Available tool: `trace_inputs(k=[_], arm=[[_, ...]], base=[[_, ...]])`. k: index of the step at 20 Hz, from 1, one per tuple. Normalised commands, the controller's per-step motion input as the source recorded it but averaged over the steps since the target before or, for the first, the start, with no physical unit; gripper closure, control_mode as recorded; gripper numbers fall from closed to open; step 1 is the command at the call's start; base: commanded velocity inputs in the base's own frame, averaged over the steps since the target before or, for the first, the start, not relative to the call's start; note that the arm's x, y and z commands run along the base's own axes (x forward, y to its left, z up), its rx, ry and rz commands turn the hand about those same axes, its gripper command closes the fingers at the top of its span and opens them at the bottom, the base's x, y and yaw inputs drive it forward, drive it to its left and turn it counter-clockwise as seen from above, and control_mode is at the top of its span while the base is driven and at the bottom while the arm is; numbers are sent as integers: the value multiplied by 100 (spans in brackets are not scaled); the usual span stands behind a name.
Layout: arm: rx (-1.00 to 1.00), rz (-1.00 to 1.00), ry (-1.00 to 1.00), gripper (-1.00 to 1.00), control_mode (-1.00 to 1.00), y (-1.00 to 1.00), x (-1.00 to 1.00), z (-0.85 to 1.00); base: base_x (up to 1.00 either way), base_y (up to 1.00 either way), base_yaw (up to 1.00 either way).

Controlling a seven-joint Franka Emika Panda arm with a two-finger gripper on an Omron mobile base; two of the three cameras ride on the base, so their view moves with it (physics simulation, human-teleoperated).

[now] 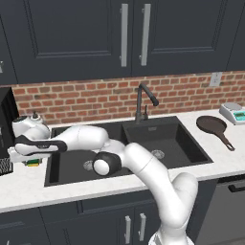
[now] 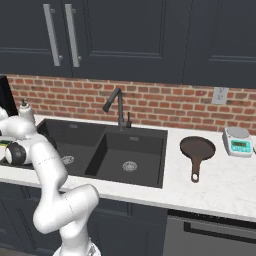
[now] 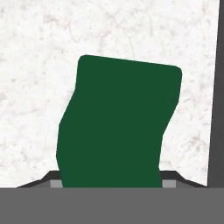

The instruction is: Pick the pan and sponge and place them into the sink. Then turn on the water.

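Note:
The green sponge (image 3: 118,127) lies on the white marble counter, left of the black double sink (image 1: 143,125). My gripper (image 3: 112,181) hangs straight over it, and both fingertips (image 3: 51,180) press against the sponge's two sides with no gap showing. In the left base view the gripper (image 1: 31,160) reaches down at the sink's left rim, where a bit of the sponge (image 1: 33,163) peeks out below the hand. The dark brown pan (image 1: 211,125) rests on the counter right of the sink (image 2: 165,145), with its handle toward the front; it is also seen as the pan (image 2: 197,149). No water runs from the faucet (image 1: 143,98).
A white soap dispenser (image 1: 34,117) stands just behind the hand. A black appliance (image 1: 5,119) fills the far left. A kitchen scale (image 2: 237,140) sits behind the pan on the right. A brick wall and dark cabinets rise behind the counter.

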Motion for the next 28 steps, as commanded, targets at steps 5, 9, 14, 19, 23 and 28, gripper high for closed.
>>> trace_inputs(k=[5,9,14,19,23,28], arm=[[0,1,0,100,-100,-44,-23,-15],[0,5,0,100,-100,-92,-39,0],[0,3,-2,100,-100,-98,-52,0],[5,2,-11,100,-100,-100,-71,16],[16,2,-8,100,-100,-100,-65,58],[19,2,-8,100,-100,-100,-59,56]], base=[[0,0,0],[0,0,0],[0,0,0],[0,0,0],[0,0,0],[0,0,0]])
